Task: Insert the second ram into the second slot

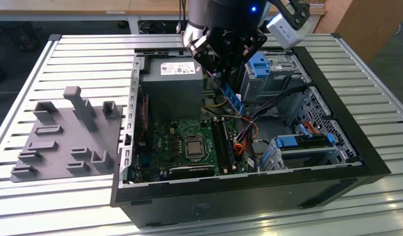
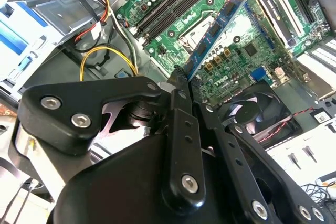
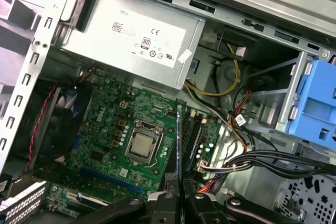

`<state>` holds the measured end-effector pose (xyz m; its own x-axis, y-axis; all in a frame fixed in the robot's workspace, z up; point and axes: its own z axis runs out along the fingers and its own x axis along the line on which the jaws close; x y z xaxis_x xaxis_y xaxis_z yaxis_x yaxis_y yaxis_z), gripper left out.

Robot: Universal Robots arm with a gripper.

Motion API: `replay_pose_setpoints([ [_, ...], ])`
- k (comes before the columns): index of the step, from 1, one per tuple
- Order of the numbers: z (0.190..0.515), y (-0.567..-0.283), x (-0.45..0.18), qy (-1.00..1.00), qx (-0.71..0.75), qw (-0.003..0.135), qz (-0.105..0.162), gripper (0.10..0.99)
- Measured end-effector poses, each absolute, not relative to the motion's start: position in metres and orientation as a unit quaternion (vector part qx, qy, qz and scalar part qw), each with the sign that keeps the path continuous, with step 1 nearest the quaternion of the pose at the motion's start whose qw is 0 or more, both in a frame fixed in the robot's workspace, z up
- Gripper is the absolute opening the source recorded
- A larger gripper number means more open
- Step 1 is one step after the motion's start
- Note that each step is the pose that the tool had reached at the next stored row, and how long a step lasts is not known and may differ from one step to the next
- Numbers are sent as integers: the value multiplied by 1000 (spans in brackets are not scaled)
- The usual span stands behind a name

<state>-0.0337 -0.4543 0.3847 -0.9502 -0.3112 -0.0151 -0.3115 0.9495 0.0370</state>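
My gripper [image 1: 219, 73] hangs over the open computer case, shut on the second ram [image 1: 232, 97], a thin blue circuit-board stick that slants down from the fingertips. The stick is still above the motherboard [image 1: 181, 142] and touches nothing. In the second wrist view the ram [image 2: 216, 29] reaches out from the black fingers [image 2: 181, 108] across the green board. In the first wrist view it shows edge-on [image 3: 179, 140], beside the long dark ram slots [image 3: 197, 136]. These slots [image 1: 224, 145] lie right of the processor socket [image 1: 192, 146].
A grey power supply [image 1: 171, 81] fills the case's far corner, with loose cables [image 1: 254, 115] beside it. Light-blue drive-bay latches [image 1: 262, 64] and a drive cage [image 1: 305, 142] stand on the exterior view's right. A grey fixture block [image 1: 67, 135] sits on the slatted table [image 1: 89, 59].
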Motion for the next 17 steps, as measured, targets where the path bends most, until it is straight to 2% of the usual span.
replay_pose_setpoints([
  [17,384,-454,-34,991,-134,5,19,137],
])
